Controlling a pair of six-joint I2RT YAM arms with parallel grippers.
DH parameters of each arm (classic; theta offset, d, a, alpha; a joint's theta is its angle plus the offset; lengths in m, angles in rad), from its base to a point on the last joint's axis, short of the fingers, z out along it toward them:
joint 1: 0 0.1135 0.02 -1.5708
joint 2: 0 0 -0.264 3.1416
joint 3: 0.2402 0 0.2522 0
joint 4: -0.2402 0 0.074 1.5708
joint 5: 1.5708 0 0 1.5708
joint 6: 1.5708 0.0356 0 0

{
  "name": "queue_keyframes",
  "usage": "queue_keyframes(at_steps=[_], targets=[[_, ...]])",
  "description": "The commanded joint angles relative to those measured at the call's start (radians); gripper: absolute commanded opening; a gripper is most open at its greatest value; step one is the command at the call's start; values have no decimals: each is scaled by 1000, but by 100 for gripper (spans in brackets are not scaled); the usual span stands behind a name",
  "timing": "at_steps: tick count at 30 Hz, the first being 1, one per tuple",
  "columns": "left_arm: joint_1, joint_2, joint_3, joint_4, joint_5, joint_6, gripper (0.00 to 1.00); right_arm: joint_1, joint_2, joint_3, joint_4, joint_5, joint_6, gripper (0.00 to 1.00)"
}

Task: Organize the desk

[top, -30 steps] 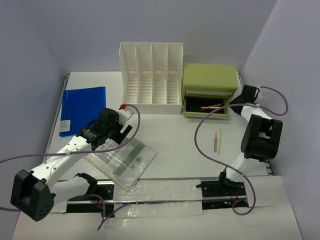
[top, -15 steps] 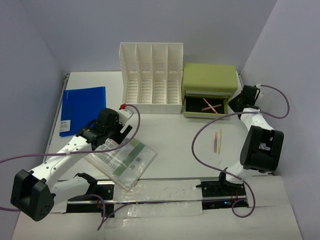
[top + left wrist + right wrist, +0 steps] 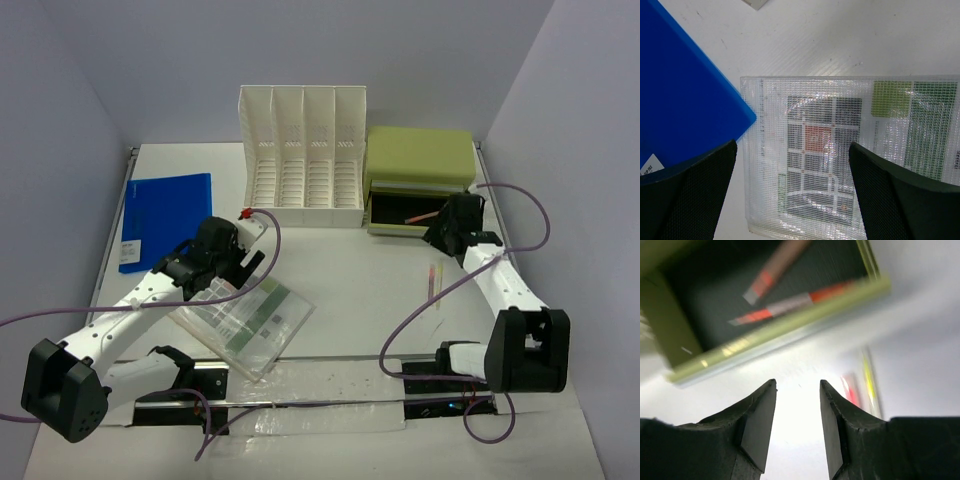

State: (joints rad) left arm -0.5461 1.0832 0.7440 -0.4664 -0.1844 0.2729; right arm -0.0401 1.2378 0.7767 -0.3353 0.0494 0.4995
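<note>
The desk (image 3: 340,262) is a wide white tabletop. My left gripper (image 3: 218,278) hovers open over a clear mesh pouch (image 3: 248,320) with printed sheets inside; the left wrist view shows the pouch (image 3: 840,145) between and below the fingers (image 3: 690,195), untouched. My right gripper (image 3: 443,232) hangs open and empty just in front of the open drawer (image 3: 405,213) of the green drawer box (image 3: 420,160). Two orange-marked pens (image 3: 785,302) lie in that drawer (image 3: 765,335). Two more pens (image 3: 435,280) rest on the desk near the right arm, also blurred in the right wrist view as pens (image 3: 862,385).
A blue folder (image 3: 165,215) lies flat at the left, its corner (image 3: 685,100) beside the pouch. A white slotted file rack (image 3: 302,150) stands at the back, next to the drawer box. Purple cables loop from both arms.
My right gripper let a pen drop into the drawer, opened, and swung from the drawer's right side to its front. The left arm has not moved.
</note>
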Motion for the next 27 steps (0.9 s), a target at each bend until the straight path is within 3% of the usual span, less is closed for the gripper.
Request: queue_keyframes(at_steps=[1, 14, 22, 27], targets=[[6, -15, 3, 28, 30, 4, 99, 6, 23, -73, -103, -43, -14, 48], [6, -20, 3, 26, 42, 5, 99, 8, -12, -137, -115, 65, 2, 49], [5, -33, 1, 23, 49, 3, 99, 6, 104, -135, -93, 61, 26, 49], [5, -34, 3, 22, 56, 5, 99, 13, 113, -164, -55, -5, 37, 40]])
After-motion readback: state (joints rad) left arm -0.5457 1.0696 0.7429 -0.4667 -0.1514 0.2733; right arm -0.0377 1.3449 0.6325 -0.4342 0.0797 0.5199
